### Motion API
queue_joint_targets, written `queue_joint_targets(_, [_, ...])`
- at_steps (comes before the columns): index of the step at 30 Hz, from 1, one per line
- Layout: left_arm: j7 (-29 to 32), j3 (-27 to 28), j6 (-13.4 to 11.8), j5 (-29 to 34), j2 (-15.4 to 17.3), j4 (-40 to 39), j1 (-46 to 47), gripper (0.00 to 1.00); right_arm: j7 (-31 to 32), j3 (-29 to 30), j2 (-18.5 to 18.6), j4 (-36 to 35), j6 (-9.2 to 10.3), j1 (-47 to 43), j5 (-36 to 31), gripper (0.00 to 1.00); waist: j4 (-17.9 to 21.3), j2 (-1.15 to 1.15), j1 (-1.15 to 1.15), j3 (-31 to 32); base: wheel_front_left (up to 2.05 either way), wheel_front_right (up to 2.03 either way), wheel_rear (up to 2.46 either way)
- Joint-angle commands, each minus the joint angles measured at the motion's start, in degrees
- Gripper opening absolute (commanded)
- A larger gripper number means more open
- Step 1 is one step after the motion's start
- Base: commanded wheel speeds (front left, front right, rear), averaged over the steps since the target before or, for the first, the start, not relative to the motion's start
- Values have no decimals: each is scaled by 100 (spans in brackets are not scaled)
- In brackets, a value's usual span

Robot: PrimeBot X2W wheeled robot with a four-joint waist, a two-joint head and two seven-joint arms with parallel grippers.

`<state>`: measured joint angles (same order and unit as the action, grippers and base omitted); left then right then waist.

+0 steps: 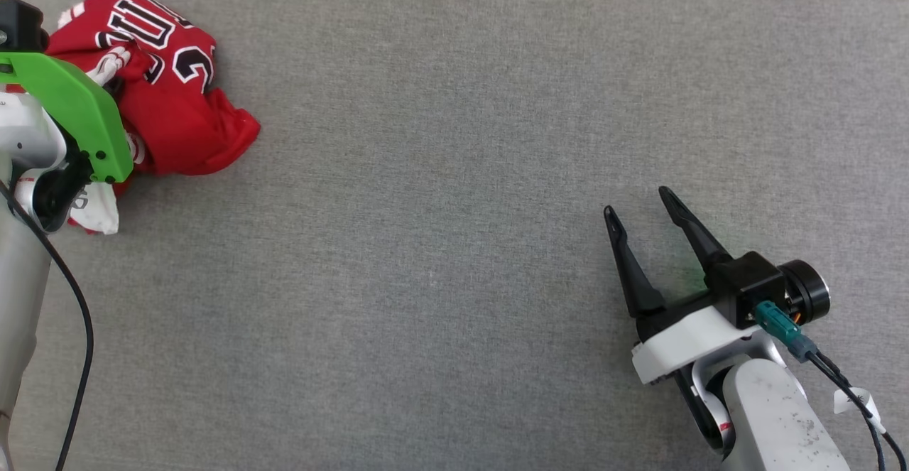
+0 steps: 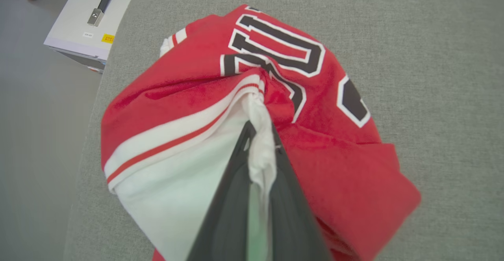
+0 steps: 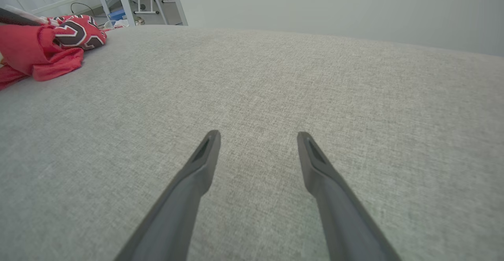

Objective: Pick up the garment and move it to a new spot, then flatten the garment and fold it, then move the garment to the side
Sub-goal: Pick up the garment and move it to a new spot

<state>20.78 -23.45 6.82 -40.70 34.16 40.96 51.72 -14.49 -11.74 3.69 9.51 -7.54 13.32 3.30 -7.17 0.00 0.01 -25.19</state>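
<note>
Garment [image 1: 170, 94] is bunched at the far-left of the counter [image 1: 454, 244], close to its rounded left edge; the floor drops off just past it in the left wrist view. The rest of the counter is open grey woven fabric, flat, with a fine weave.

Left gripper [image 2: 260, 129] is clenched on a gathered ridge of white sleeve cloth beside the red-striped white trim. Right gripper [image 1: 637, 199] is released, fingers spread, low over bare counter and well apart from the garment.

Garment: soft red knit, crumpled, hem flopped out to the right. Black white-outlined lettering, "U" readable, the rest creased, plus part of a number.

White box [image 2: 84, 21] on the floor, its yellow label too small to read.
</note>
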Motion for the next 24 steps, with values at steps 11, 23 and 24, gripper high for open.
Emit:
queue_joint_targets(11, [-1326, -174, 43, 474, 146, -715, 66, 0, -51, -130, -15, 248, 5, -251, 182, 100, -84, 0, -1, 1144, 0, 0, 0])
queue_joint_targets(23, [-2119, -442, -36, 917, 64, -2289, 45, 0, -51, 119, -73, 261, 5, -616, 329, 100, 213, 0, -1, 2002, 0, 0, 0])
queue_joint_targets(24, [-2139, -462, -48, 939, 30, -2361, 71, 0, -51, 128, -75, 260, 5, -617, 334, 100, 282, 0, -1, 2023, 0, 0, 0])
